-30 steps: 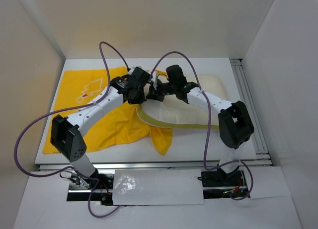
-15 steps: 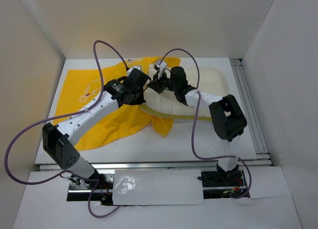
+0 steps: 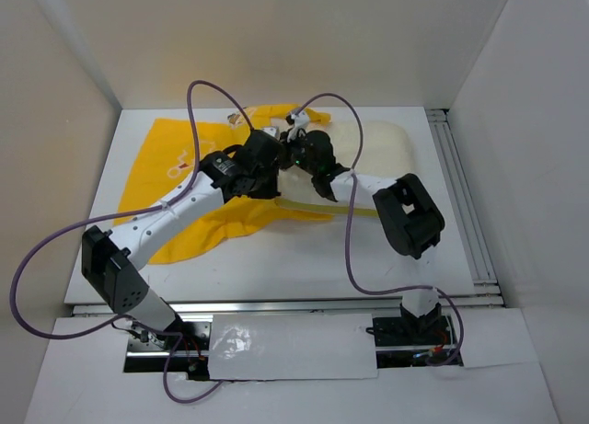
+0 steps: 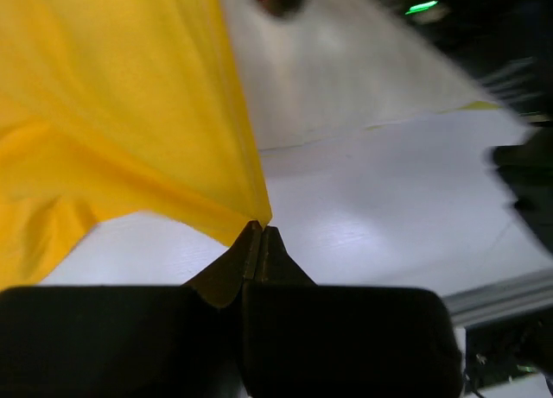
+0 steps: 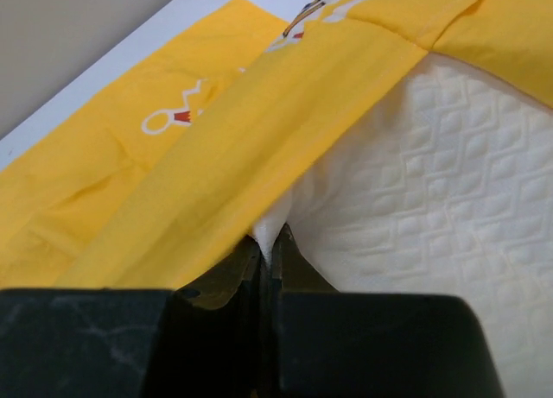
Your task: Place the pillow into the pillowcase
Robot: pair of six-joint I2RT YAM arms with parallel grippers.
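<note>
At mid-table, the left gripper (image 4: 259, 228) clamps pillowcase (image 4: 112, 113) cloth, likely to draw it over the pillow (image 5: 432, 199). Beside it, the right gripper (image 5: 270, 243) pinches the pillow's edge, seemingly steadying it.

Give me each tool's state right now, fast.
Left tool: closed, pinching a fold of the pillowcase.
Right tool: closed on the pillow's edge.

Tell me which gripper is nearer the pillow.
Right. The right gripper is shut on the pillow's edge; the left gripper pinches pillowcase fabric farther left, off the pillow.
</note>
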